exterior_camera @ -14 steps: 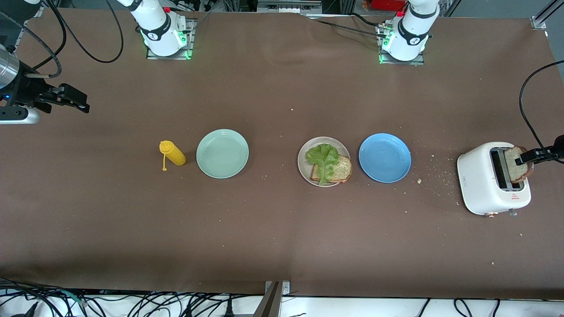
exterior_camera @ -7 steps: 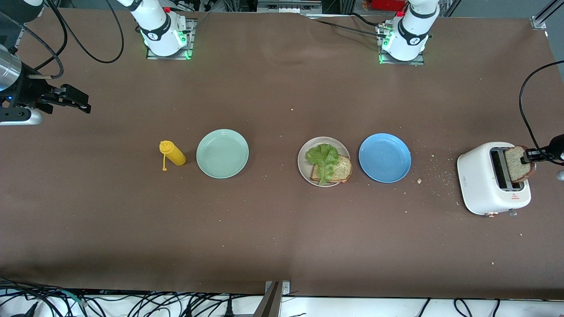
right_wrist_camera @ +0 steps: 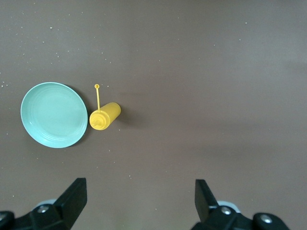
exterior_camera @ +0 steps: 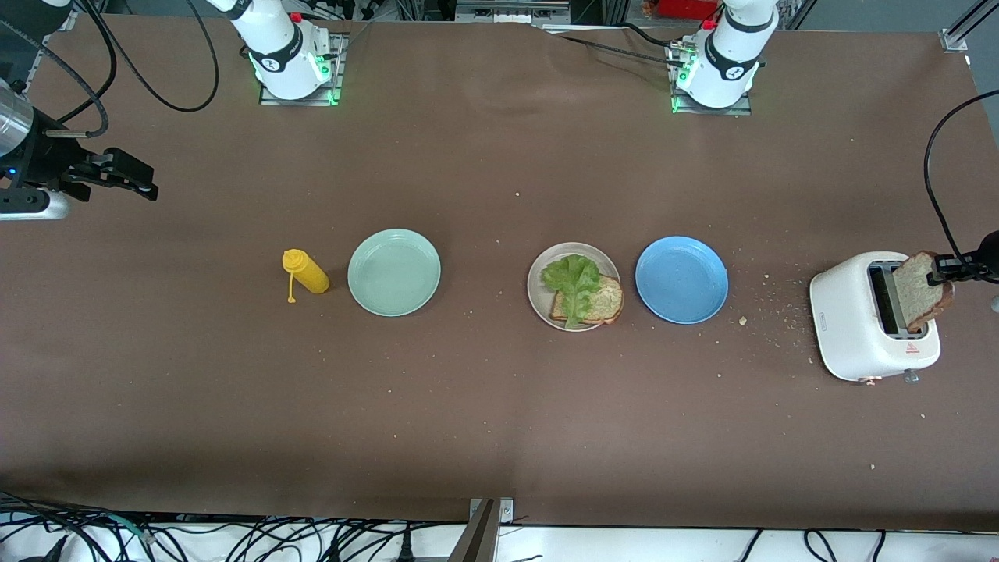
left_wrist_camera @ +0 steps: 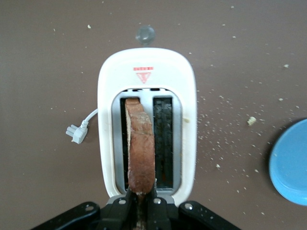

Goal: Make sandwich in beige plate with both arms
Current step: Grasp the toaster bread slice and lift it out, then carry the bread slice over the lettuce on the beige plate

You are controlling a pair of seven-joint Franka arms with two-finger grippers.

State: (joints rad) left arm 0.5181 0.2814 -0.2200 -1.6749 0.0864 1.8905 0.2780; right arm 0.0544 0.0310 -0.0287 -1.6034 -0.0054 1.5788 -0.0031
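Observation:
The beige plate [exterior_camera: 537, 295] lies mid-table with one brown bread slice [exterior_camera: 607, 304] on it and a green lettuce leaf [exterior_camera: 574, 279] across that slice. A second bread slice [exterior_camera: 921, 293] stands on edge, partly raised out of a slot of the white toaster [exterior_camera: 855, 324]. My left gripper [exterior_camera: 942, 269] is shut on its upper crust. In the left wrist view the slice [left_wrist_camera: 140, 143] rises from the toaster [left_wrist_camera: 187, 96] into the left gripper [left_wrist_camera: 142, 211]. My right gripper [exterior_camera: 134, 181] hangs open and holds nothing, over the right arm's end of the table; its wrist view shows the mint-green plate and the yellow squeeze bottle.
A mint-green plate [exterior_camera: 394, 272] and a yellow squeeze bottle [exterior_camera: 306, 273] lying on its side are toward the right arm's end. A blue plate [exterior_camera: 681, 279] sits between the beige plate and the toaster. Crumbs are scattered beside the toaster.
My left gripper closed on the bread slice and drew it a little higher out of the toaster slot. The right arm has barely shifted.

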